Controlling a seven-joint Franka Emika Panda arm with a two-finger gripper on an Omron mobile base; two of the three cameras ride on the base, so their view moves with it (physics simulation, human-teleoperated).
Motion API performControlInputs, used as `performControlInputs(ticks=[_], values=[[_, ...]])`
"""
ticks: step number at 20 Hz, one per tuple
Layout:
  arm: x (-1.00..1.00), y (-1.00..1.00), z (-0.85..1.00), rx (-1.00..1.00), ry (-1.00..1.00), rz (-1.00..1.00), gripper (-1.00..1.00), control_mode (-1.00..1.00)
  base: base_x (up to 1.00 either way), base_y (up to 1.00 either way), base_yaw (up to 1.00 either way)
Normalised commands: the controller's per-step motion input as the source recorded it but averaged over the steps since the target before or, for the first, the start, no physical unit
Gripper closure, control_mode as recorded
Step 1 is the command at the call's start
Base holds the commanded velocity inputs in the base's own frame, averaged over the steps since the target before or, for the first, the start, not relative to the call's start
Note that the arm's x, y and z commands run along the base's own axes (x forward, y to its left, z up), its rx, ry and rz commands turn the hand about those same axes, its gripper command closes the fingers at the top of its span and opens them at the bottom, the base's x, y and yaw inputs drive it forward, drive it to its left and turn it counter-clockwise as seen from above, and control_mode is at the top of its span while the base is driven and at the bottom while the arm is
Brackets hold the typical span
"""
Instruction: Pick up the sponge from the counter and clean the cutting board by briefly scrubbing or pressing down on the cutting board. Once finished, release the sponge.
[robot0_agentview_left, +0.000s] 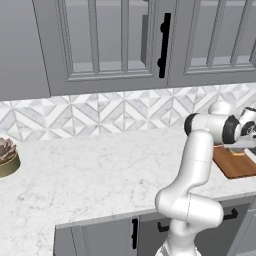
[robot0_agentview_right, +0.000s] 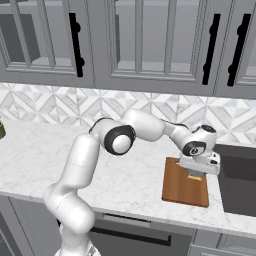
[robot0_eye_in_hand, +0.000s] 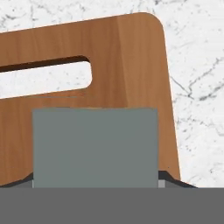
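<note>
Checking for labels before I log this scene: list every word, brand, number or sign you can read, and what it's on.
None: no readable text on the cutting board, the sponge above it, the counter, the cabinets or the backsplash tiles.

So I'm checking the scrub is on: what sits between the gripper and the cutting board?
The sponge: in the hand view its grey-green face sits between the gripper and the cutting board; the right base view shows it under the hand.

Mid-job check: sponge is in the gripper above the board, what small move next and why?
Probably lower straight down: the gripper holds the sponge over the cutting board, apparently just above it, so pressing down would start the scrub.
</note>
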Motion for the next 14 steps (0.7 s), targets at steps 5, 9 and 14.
performControlInputs(ticks=[5, 9, 14], values=[[-0.86, 0.00, -0.17, 0.00, 0.03, 0.00, 1.00, -1.00, 0.00, 0.00, 0.00], [-0.57, 0.02, -0.64, -0.01, 0.02, 0.00, 1.00, -1.00, 0.00, 0.00, 0.00], [-0.01, 0.09, -0.93, -0.02, 0.00, 0.00, 1.00, -1.00, 0.00, 0.00, 0.00]])
